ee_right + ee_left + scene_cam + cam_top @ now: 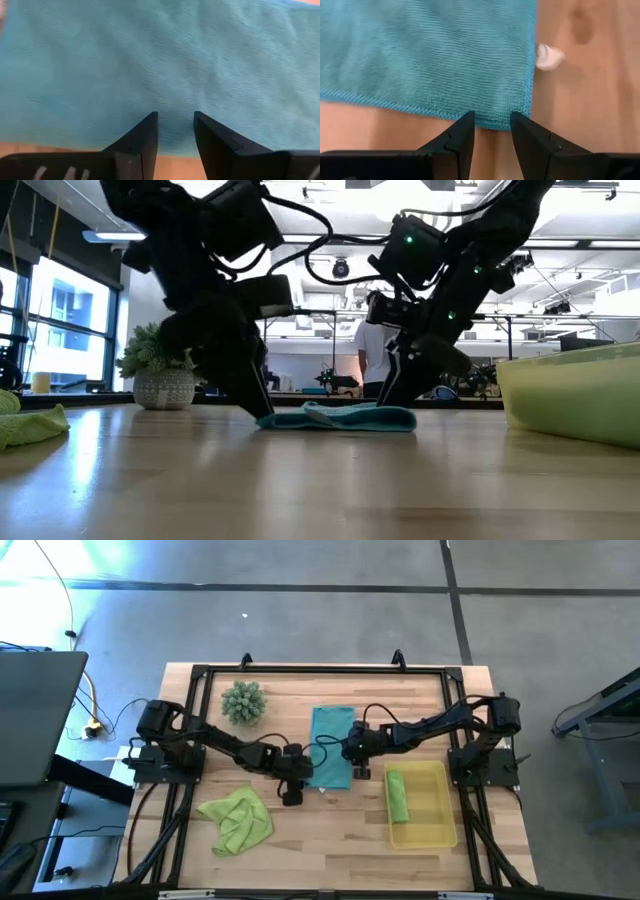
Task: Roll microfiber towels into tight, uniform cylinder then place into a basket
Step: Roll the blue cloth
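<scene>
The teal microfiber towel lies spread flat at the table's middle, low and slightly rumpled in the low view. My left gripper is open and slants down at the towel's left edge, close to its near corner. My right gripper is open too, and slants down over the towel's right edge. A rolled lime towel lies in the yellow basket. Another lime towel lies crumpled at the near left. My left gripper has its fingertips on either side of a short stretch of the towel's left hem; I cannot tell whether they touch it. My right gripper has its fingertips above the towel just inside its right edge; I cannot tell whether they touch the cloth.
A spiky green plant ball in a pot stands at the far left. A small white scrap lies on the wood by the towel's near edge. The basket's wall rises at the right. A person stands in the room behind.
</scene>
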You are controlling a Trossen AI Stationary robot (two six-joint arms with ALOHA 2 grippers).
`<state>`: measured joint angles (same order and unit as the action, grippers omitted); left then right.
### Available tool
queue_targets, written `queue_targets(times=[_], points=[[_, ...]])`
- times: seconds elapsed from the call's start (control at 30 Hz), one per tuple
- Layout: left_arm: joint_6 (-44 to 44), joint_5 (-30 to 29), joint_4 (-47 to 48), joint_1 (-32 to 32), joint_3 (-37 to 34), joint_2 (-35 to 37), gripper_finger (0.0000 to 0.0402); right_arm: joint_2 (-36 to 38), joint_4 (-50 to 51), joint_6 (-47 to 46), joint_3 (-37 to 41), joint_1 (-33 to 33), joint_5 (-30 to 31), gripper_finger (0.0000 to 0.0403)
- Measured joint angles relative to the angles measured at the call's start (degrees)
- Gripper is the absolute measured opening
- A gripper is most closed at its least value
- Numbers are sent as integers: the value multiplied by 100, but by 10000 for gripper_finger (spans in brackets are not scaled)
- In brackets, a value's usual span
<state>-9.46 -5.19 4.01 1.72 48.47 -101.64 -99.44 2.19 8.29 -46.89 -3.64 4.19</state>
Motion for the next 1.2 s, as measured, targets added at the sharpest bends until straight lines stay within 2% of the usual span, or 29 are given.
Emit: queue_targets(times=[0.13,0.23,0.3,0.43,0.63,0.77,1.03,1.2], points=[[57,-69,-181,212,1,-92,117,136,69,395,0,-16,4,116],[422,-439,-144,368,0,-22,117,393,171,665,0,88,-288,116],[802,-610,-209,462,9,79,117,546,316,844,0,190,-586,116],[1677,-576,-232,624,14,124,117,636,778,1380,-2,416,-1101,116],[2807,-630,-259,740,13,124,118,517,926,2264,-2,786,-1058,116],[2851,-726,-294,715,13,122,118,486,885,2406,-2,974,-847,125],[2683,-693,-465,689,124,-310,118,487,832,2357,-2,1182,-824,171],[2546,-890,-508,663,315,-544,118,487,1250,1830,-2,1159,-811,178]])
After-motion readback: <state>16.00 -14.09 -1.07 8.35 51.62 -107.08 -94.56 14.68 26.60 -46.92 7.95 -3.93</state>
